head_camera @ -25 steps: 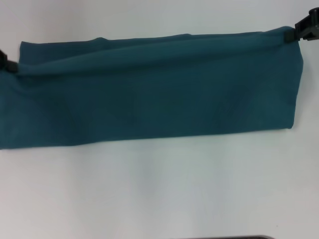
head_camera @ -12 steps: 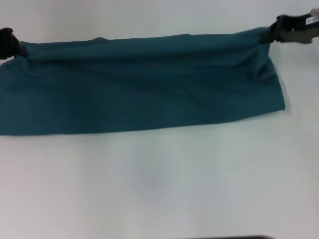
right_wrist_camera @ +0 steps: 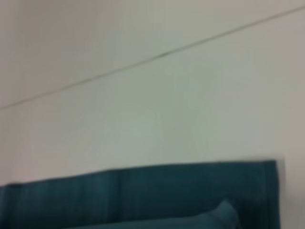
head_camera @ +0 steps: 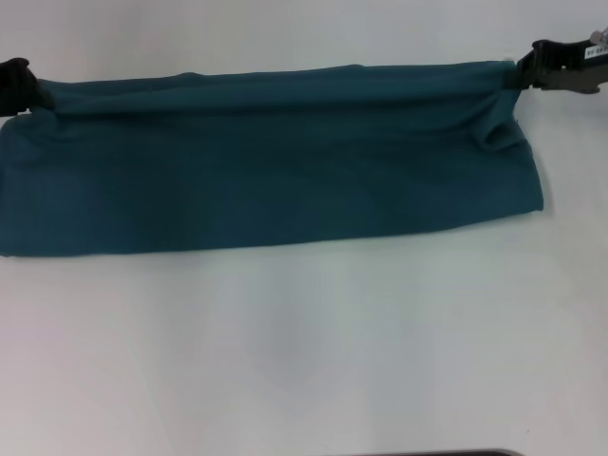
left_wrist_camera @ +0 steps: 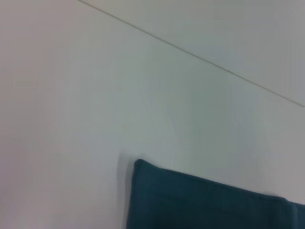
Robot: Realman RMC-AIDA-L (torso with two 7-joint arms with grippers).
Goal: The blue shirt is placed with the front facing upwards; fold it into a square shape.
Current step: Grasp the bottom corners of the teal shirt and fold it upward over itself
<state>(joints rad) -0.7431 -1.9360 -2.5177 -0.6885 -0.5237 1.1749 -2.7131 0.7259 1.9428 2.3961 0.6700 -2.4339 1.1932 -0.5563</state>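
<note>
White table (head_camera: 304, 361) carries the blue shirt (head_camera: 275, 161), lying as a long horizontal band across the far half of the surface, being doubled lengthwise; no lettering or collar visible, so the front is folded inside or underneath. Judged progress: lengthwise fold still being laid, band not yet square; the crosswise folds bringing the ends toward the middle remain. Far edge of the band is raised slightly and drawn taut between the two grippers. Left gripper (head_camera: 21, 85) at the far-left corner, fingers clamped on the shirt corner; right gripper (head_camera: 541, 74) at the far-right corner, likewise pinching cloth. Small pucker in the fabric just below the right corner. Against half a second back: layout nearly unchanged, right gripper shifted a little toward the near side, near edge in the same place. Wrist views show only a shirt corner on table.
</note>
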